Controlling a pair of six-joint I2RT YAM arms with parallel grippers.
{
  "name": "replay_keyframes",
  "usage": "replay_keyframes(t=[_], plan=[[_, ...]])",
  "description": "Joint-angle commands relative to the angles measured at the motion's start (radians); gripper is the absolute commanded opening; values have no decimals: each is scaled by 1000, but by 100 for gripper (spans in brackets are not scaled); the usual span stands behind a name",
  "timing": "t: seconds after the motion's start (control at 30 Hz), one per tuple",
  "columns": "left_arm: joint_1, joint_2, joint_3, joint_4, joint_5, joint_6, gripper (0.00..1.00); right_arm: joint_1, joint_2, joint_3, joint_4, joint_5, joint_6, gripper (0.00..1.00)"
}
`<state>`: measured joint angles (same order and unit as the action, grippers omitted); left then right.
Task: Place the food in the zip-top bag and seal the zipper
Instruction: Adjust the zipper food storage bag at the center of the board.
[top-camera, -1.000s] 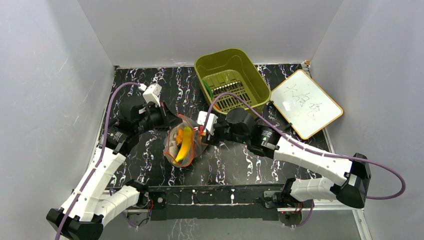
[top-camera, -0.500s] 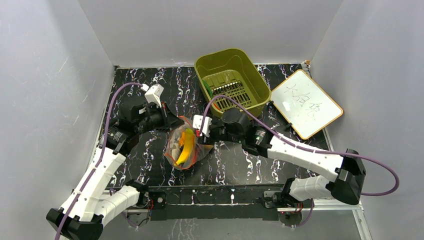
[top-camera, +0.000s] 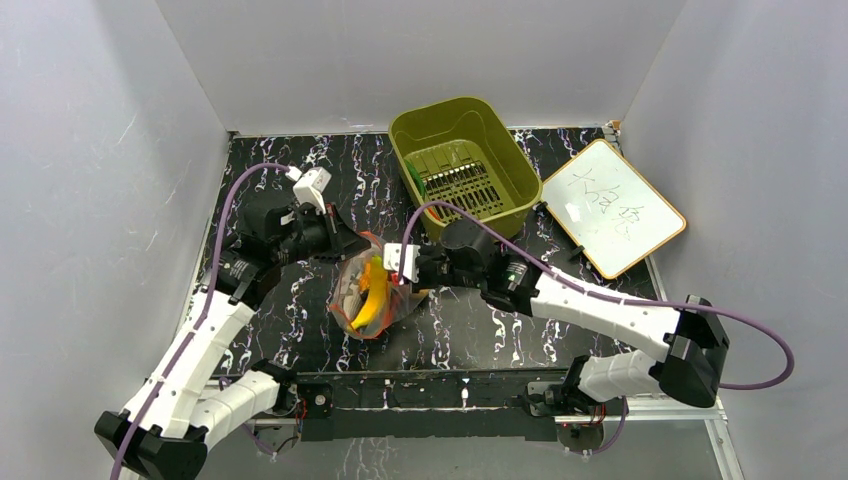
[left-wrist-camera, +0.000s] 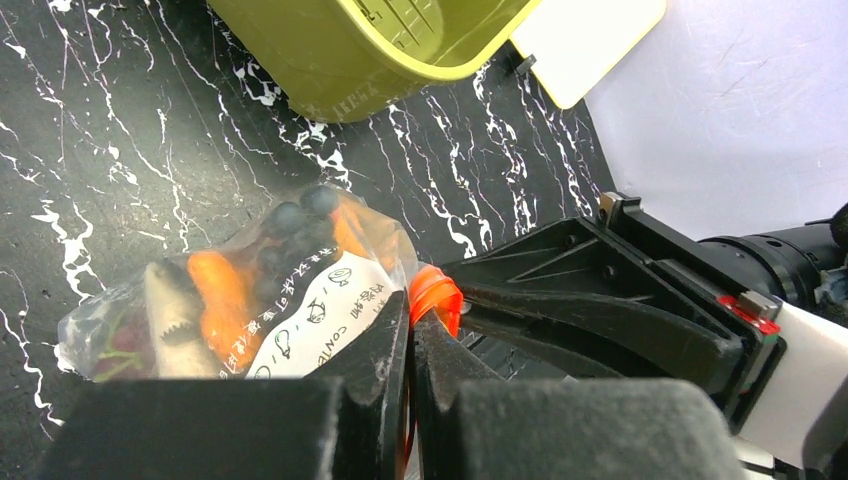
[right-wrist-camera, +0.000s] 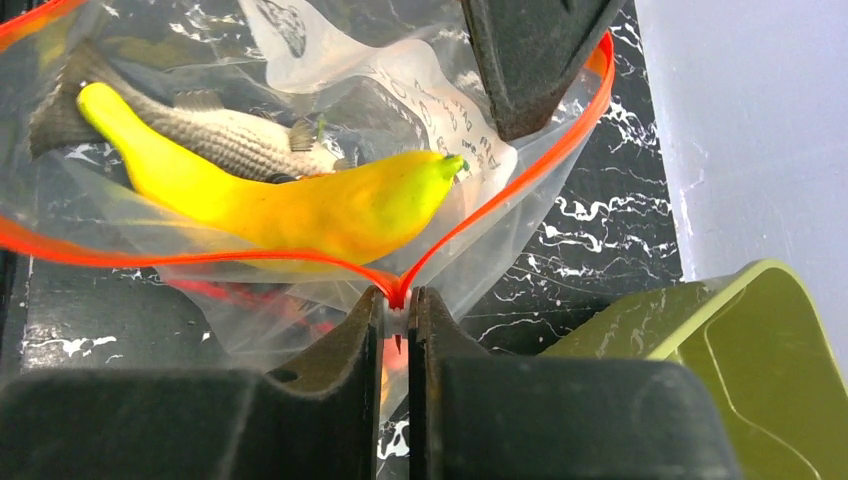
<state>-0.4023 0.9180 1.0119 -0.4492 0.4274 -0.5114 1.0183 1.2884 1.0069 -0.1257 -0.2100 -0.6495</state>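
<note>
The zip-top bag hangs clear and crinkly between both arms over the marbled table. It holds the food: a yellow banana, a grey toy fish, orange pieces and dark grapes. My right gripper is shut on the zipper, whose two red-orange strips spread apart from the pinch. At the opposite end of the mouth, my left gripper is shut on the zipper's bunched orange end. In the top view the left gripper and right gripper face each other across the bag.
The olive-green slotted basket stands behind the bag at the back centre, with a green bit inside. A whiteboard lies at the right. Grey walls enclose the table on three sides.
My right gripper moved left to the bag's mouth and closed on the zipper strip. The bag shifted a little right. My left gripper stayed shut on its end.
</note>
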Motion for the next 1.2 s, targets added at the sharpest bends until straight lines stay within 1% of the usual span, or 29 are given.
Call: replay_keyframes(t=[0.0, 0.17, 0.3, 0.43, 0.6, 0.63, 0.67, 0.7, 0.83, 0.93, 1.0, 1.17], plan=[[-1, 9, 43, 19, 19, 40, 0, -3, -74, -2, 13, -25, -42, 0], [-1, 27, 92, -68, -80, 164, 0, -27, -155, 7, -58, 0, 5, 0], [-1, 23, 124, -118, -131, 268, 0, -75, -225, -32, -36, -33, 78, 0], [-1, -4, 119, -107, -109, 365, 0, -85, -245, -55, -2, -48, 150, 0], [-1, -17, 133, -137, 10, 519, 0, -89, -239, -29, -12, -23, 256, 0], [-1, -22, 118, -138, 53, 559, 4, -89, -239, -30, -12, -22, 271, 0], [-1, -24, 110, -143, 79, 582, 18, -90, -235, -23, -17, -22, 284, 0], [-1, -18, 112, -158, 89, 596, 26, -91, -229, -12, -33, -20, 296, 0], [-1, 31, 159, -264, 125, 678, 38, -93, -204, 58, -145, 11, 319, 0], [-2, 44, 162, -343, 194, 779, 43, -119, -186, 69, -180, 31, 317, 0], [-1, 41, 154, -355, 197, 812, 45, -140, -164, 86, -205, 18, 346, 0], [-1, 1, 116, -380, 214, 895, 49, -170, -145, 94, -188, 24, 404, 0]])
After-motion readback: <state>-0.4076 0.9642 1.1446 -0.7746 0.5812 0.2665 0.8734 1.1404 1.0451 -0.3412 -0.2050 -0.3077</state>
